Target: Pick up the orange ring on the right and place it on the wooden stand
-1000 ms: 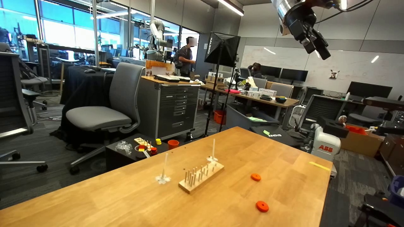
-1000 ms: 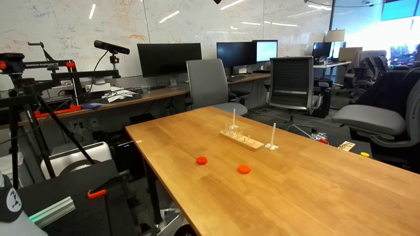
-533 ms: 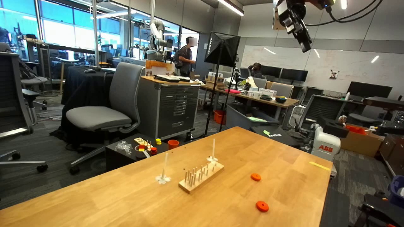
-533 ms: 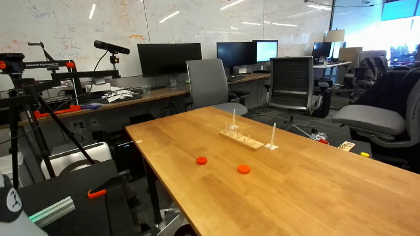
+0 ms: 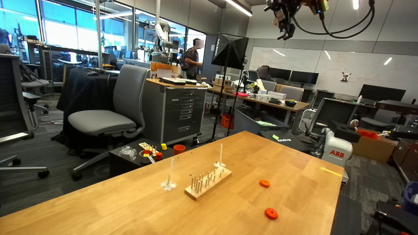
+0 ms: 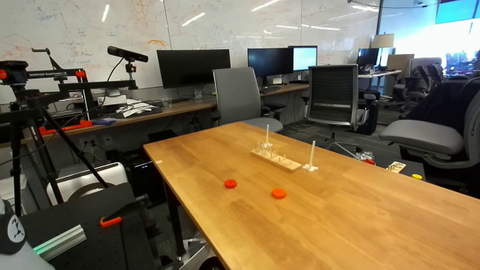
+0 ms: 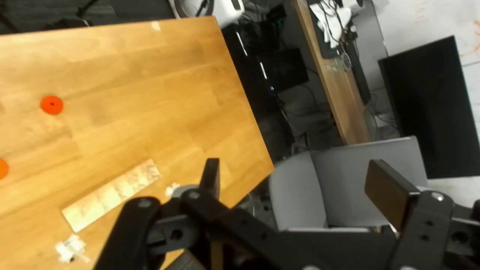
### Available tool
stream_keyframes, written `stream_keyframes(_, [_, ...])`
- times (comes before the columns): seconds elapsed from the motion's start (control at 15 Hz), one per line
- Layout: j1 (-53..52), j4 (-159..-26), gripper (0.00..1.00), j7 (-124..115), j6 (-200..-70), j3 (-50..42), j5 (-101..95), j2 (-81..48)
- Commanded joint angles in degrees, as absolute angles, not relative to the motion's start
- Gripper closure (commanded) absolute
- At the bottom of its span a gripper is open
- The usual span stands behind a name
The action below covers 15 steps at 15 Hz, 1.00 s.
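In an exterior view, the gripper [image 5: 287, 34] has been carried leftward and slightly upward along the top of the frame and swung nearer to vertical. The cables [image 5: 346, 38] at upper right are now seen in lower loops.

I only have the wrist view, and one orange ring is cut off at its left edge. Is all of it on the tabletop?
Observer: Yes, both exterior views show that orange ring whole, flat on the tabletop.
Operator: And the wooden stand? No pegs readable from here.
Observer: Thin ones stand upright on it.
Operator: Those white patches near it?
Observer: A pale rod, taller than the pegs, stands roughly upright at each.
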State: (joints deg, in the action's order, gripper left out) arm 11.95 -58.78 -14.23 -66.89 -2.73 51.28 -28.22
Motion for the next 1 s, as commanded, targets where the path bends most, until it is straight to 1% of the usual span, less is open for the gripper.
stream_keyframes(0.0, [15.1, -49.4, 0.0, -14.1, -73.2, -2.5, 57.1, -34.4])
stream_keyframes(0.27, [17.5, -43.2, 0.0, -10.3, -80.8, -2.6, 55.2, -36.5])
stream_keyframes(0.4, [19.2, -41.2, 0.0, -12.2, -85.6, -2.0, 57.0, -36.8])
stream_keyframes(0.67, [20.5, -36.4, 0.0, -8.4, -93.5, -2.8, 52.7, -37.9])
stream_keyframes(0.87, [20.1, -36.2, 0.0, -4.6, -99.6, -5.1, 50.7, -37.8])
stream_keyframes(0.93, [19.8, -36.3, 0.25, -3.3, -101.6, -5.7, 49.6, -37.8])
